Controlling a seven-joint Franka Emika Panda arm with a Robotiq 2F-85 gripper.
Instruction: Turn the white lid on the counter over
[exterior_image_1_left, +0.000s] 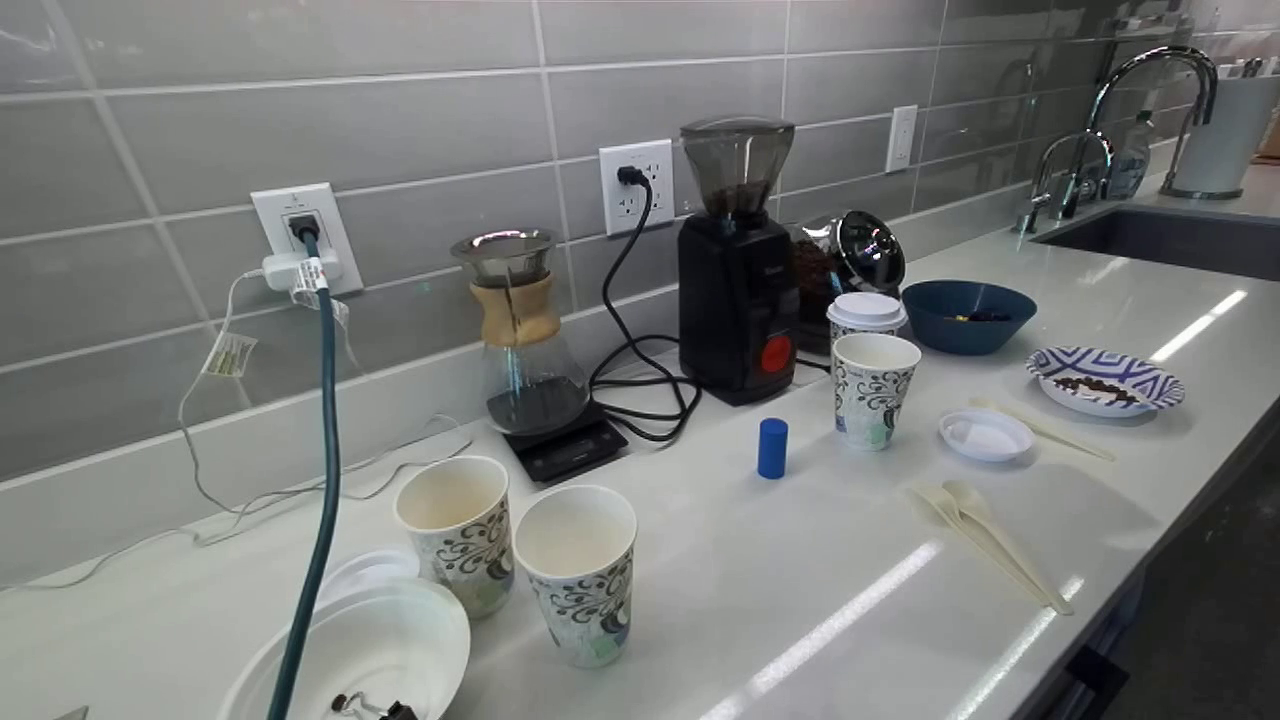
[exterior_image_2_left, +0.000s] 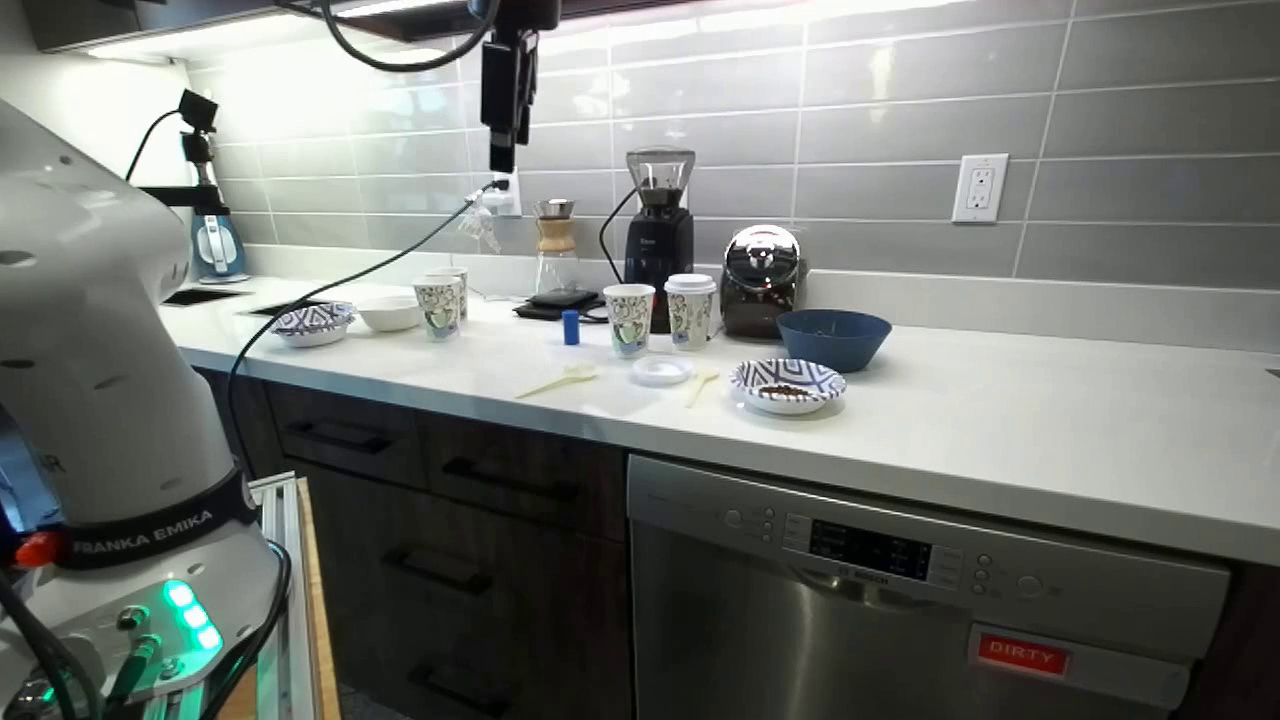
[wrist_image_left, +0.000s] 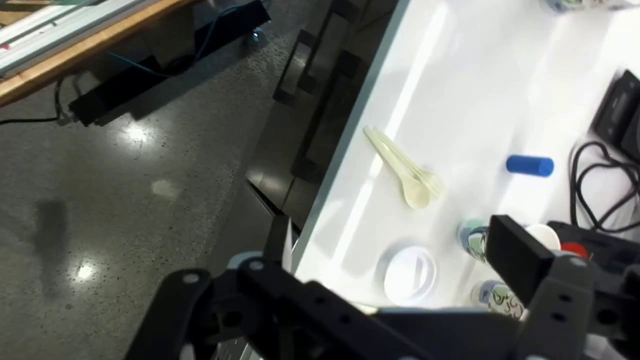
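in an exterior view i see the white lid (exterior_image_1_left: 987, 436) lying on the counter (exterior_image_1_left: 720, 560), near an open paper cup (exterior_image_1_left: 872, 395), dish-like, perhaps hollow side up. in an exterior view, the gripper (exterior_image_2_left: 509, 154) hangs high over the counter, well apart from the lid. in the wrist view its fingers (wrist_image_left: 517, 255) are spread wide, holding nothing. i'd judge the turning not yet begun: gripping, flipping and setting down are all left.

Arm (exterior_image_2_left: 125, 340): "FRANKA EMIKA"; dishwasher (exterior_image_2_left: 850, 630): "DIRTY"
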